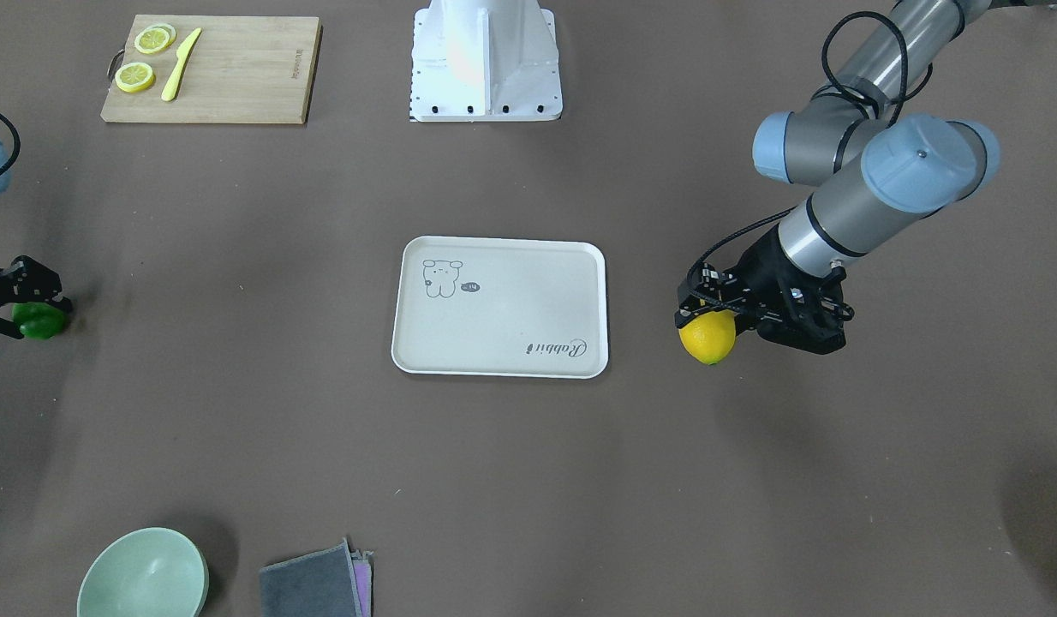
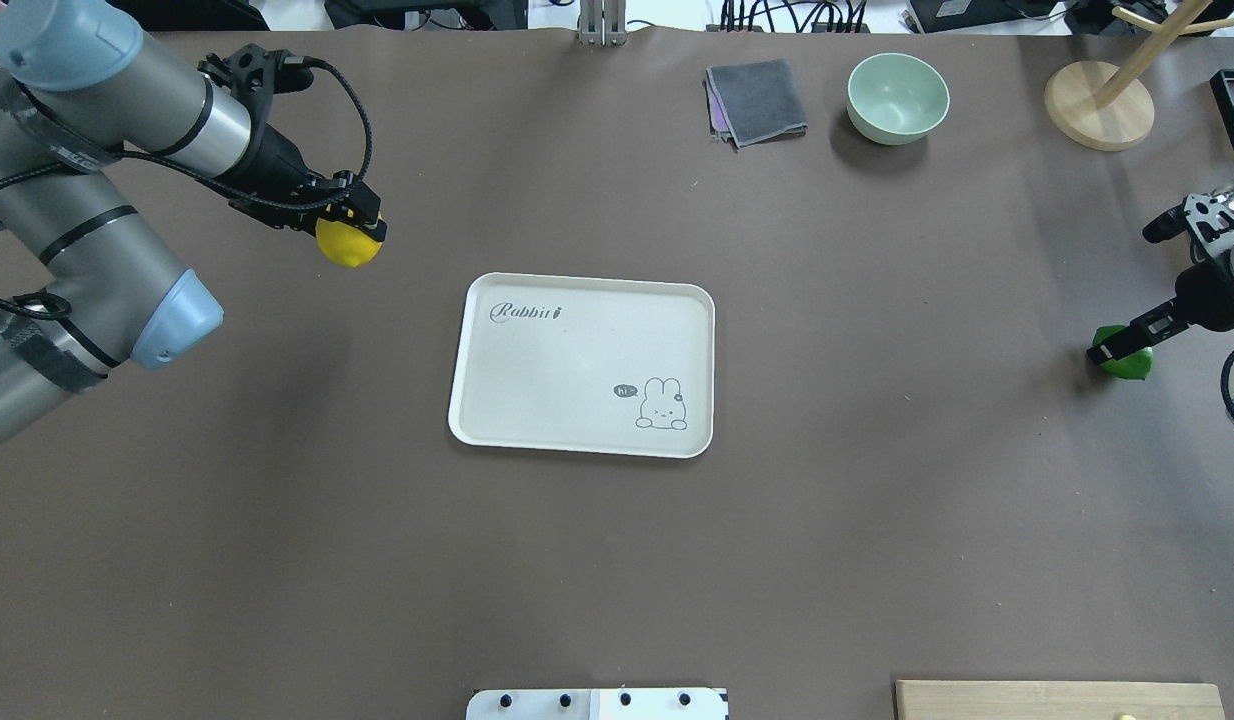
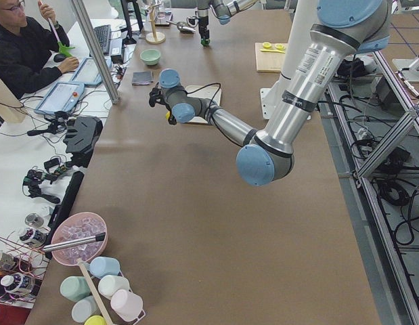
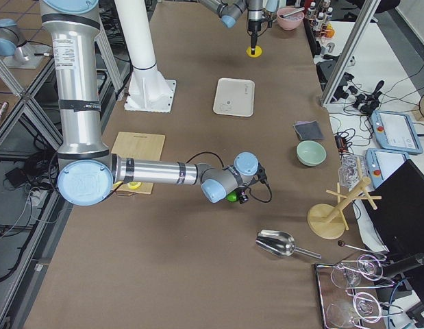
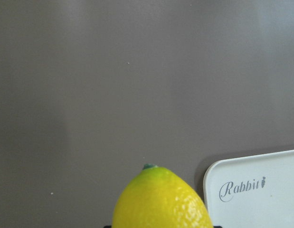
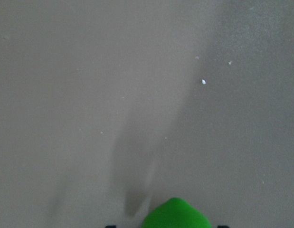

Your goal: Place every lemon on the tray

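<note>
The cream-white tray (image 2: 577, 350) with the "Rabbit" print lies at the table's middle, with nothing on it; it also shows in the front view (image 1: 503, 291) and its corner in the left wrist view (image 5: 260, 199). My left gripper (image 2: 353, 226) is shut on the yellow lemon (image 2: 348, 245), just off the tray's far left corner, as the front view (image 1: 708, 336) also shows. My right gripper (image 2: 1115, 349) is closing on the green lemon (image 2: 1125, 364) far to the tray's right, low over the table. The green lemon also shows in the front view (image 1: 40, 320).
A wooden cutting board (image 1: 237, 77) with lemon slices (image 1: 135, 77) and a yellow knife (image 1: 180, 64) lies near the robot base (image 1: 486, 60). A green bowl (image 2: 897, 95), a grey cloth (image 2: 757, 100) and a wooden stand (image 2: 1097, 105) stand along the far edge.
</note>
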{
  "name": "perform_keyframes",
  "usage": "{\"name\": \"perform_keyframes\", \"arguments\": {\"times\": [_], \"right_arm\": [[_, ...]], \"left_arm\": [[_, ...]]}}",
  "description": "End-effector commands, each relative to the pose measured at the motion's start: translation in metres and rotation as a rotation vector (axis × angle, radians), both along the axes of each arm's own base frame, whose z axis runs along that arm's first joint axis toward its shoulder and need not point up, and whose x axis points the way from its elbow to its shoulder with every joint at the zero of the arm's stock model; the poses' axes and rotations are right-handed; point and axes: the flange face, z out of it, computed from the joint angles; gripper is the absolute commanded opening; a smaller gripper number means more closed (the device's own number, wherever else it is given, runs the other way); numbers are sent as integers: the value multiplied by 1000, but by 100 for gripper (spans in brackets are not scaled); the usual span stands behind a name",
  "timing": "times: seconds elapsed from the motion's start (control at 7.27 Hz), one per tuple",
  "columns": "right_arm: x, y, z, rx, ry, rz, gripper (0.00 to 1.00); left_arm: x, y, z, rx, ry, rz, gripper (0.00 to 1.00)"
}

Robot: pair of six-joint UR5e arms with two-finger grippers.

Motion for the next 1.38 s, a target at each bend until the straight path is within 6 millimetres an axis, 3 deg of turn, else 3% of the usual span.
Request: {"name": "perform_keyframes", "arguments": {"times": [0.0, 0.14, 0.41, 0.69, 0.83, 0.96, 1.1, 1.24], "right_arm": [[-4, -3, -36, 38, -56, -18, 0], [-8, -6, -58, 49, -109, -45, 0], [-30, -35, -149, -29, -197, 46, 0], [-85, -43, -222, -79, -235, 86, 0], [-115, -44, -248, -97, -238, 111, 0], [-144, -46, -283, -111, -258, 131, 0], [-170, -44, -310, -128, -270, 155, 0], [-194, -39, -333, -134, -282, 181, 0]], "left_arm": [[24, 11, -12, -18, 2, -15, 0], [38, 17, -21, -19, 6, -18, 0], [75, 32, -42, -16, 2, -54, 0], [104, 49, -56, -55, 12, -74, 0], [137, 72, -60, -48, -2, -84, 0], [156, 87, -63, -51, -8, -102, 0], [177, 103, -60, -51, -26, -119, 0], [186, 103, -49, -46, -50, -135, 0]]}}
